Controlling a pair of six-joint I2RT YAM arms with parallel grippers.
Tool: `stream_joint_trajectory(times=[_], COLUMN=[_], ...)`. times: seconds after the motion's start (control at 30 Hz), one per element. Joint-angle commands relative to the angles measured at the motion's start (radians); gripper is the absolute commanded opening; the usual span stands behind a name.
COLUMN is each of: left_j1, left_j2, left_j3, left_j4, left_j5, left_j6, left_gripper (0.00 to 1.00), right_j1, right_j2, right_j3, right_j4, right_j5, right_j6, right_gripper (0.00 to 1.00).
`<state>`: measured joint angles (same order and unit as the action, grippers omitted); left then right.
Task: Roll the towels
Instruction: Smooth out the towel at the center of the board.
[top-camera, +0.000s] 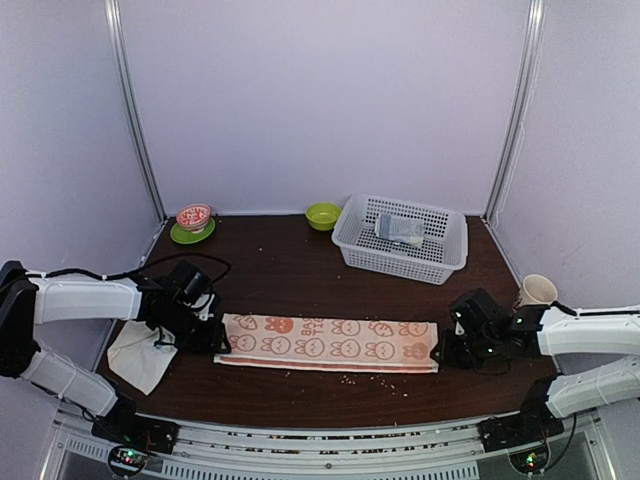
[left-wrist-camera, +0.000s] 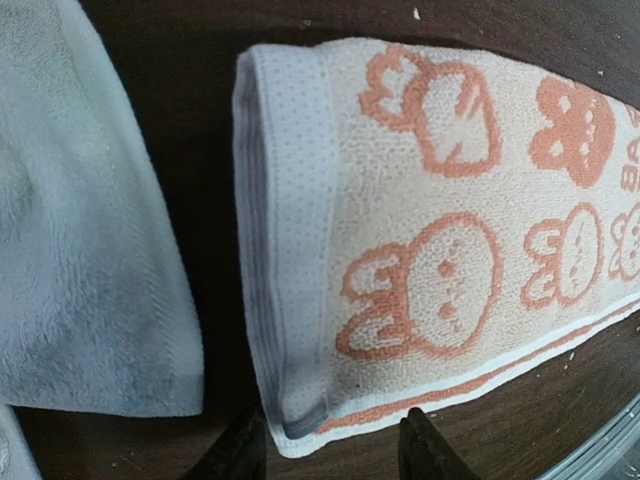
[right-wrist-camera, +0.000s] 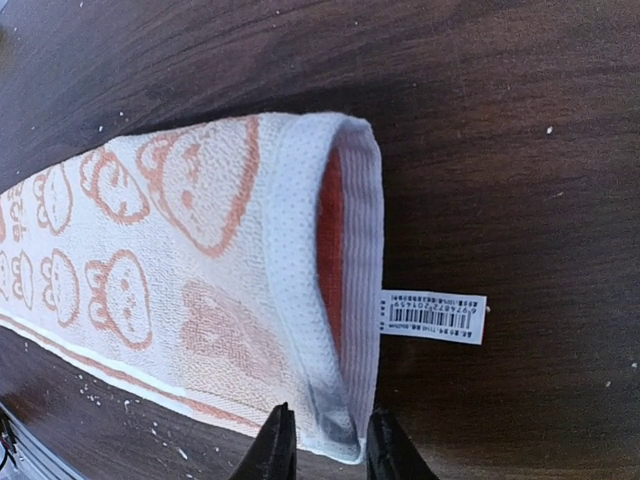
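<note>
From above, the bunny towel (top-camera: 328, 343) lay flat in a long strip along the near edge of the table (top-camera: 300, 270), running left to right. My left pincer (top-camera: 215, 340) sat at its left end and my right pincer (top-camera: 440, 352) at its right end. The plain white towel (top-camera: 140, 355) lay crumpled at the near left corner, just beside my left arm. Near the far edge stood a white basket (top-camera: 395, 262) with a grey-blue rolled towel (top-camera: 400, 230) inside, a green bowl (top-camera: 322, 215) just left of it, and a pink bowl (top-camera: 194, 216) on a green plate toward the far left corner. A cup (top-camera: 536, 290) stood by the right edge.

Through my left wrist camera, the bunny towel (left-wrist-camera: 430, 230) showed its folded left end, its near corner lying between the fingers of my left pincer (left-wrist-camera: 330, 450). I could not tell whether they clamped it. The plain white towel (left-wrist-camera: 80, 230) lay apart on the left.

Through my right wrist camera, my right pincer (right-wrist-camera: 328, 445) was closing on the near corner of the bunny towel (right-wrist-camera: 180, 250), at its doubled-over right end. A barcode label (right-wrist-camera: 432, 316) stuck out from that end onto the table.
</note>
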<state>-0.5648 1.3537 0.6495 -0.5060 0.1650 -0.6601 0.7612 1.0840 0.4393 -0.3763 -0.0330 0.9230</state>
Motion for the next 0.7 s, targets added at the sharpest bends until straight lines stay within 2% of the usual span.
stream_joint_trajectory(times=[0.0,0.23,0.4,0.67], left_j1=[-0.003,-0.002,-0.004,-0.003], left_j2=[0.004,0.004,0.012,0.042], left_j3=[-0.016,-0.011,-0.011,-0.001], left_j4=[0.012,0.017,0.02,0.023], left_j5=[-0.011,-0.015,-0.023,-0.059], left_j6=[-0.014,-0.02,-0.021,-0.022], left_gripper=[0.47,0.4,0.33,0.3], right_j1=[-0.003,-0.003,-0.003,-0.003], right_j2=[-0.001,-0.023,-0.033,-0.038], right_j3=[-0.017,-0.011,0.0,0.009], right_j4=[-0.001,-0.009,-0.025,-0.033], right_j5=[-0.005,-0.015,-0.018,-0.018], right_j6=[0.001,-0.004,-0.012,-0.016], right_gripper=[0.27,0.15,0.0,0.0])
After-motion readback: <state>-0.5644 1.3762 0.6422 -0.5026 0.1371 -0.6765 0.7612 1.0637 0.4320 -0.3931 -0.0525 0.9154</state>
